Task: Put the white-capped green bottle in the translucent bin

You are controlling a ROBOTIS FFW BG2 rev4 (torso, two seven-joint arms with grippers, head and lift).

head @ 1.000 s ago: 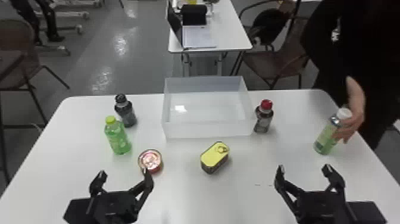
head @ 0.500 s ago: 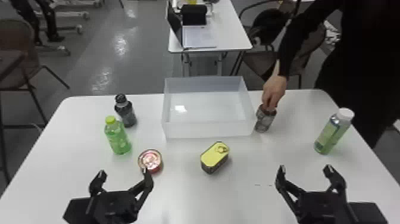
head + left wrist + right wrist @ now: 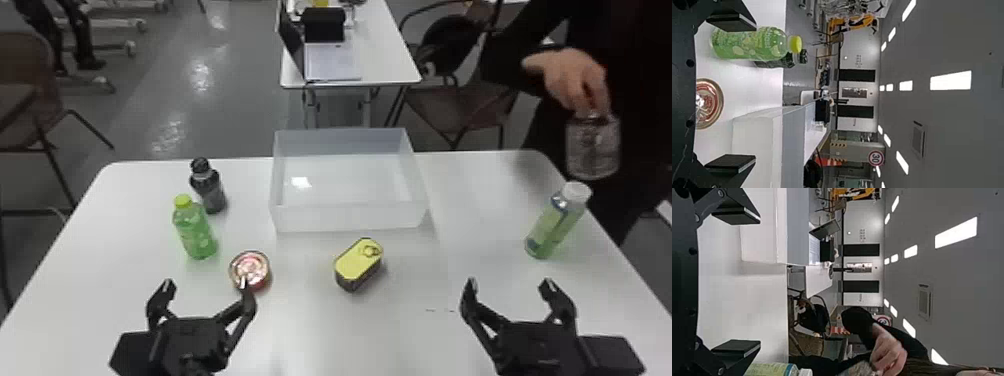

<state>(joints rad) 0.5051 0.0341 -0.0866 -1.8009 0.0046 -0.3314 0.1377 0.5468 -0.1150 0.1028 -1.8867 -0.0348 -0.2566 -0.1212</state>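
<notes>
The white-capped green bottle (image 3: 555, 225) is seen upright on the table (image 3: 475, 345), ahead of the right gripper's (image 3: 510, 284) outer finger, with both fingers spread around nothing; grasping, lifting and placing are all left to be done, the translucent bin (image 3: 350, 218) being set farther ahead, past the inner finger. The table's right edge lies near the bottle, and a person's hand (image 3: 570, 80) is held beyond it, so room for carrying seems better inward; the left gripper (image 3: 206, 284) is parked, its fingers spread, behind the green-capped bottle (image 3: 195, 232).
</notes>
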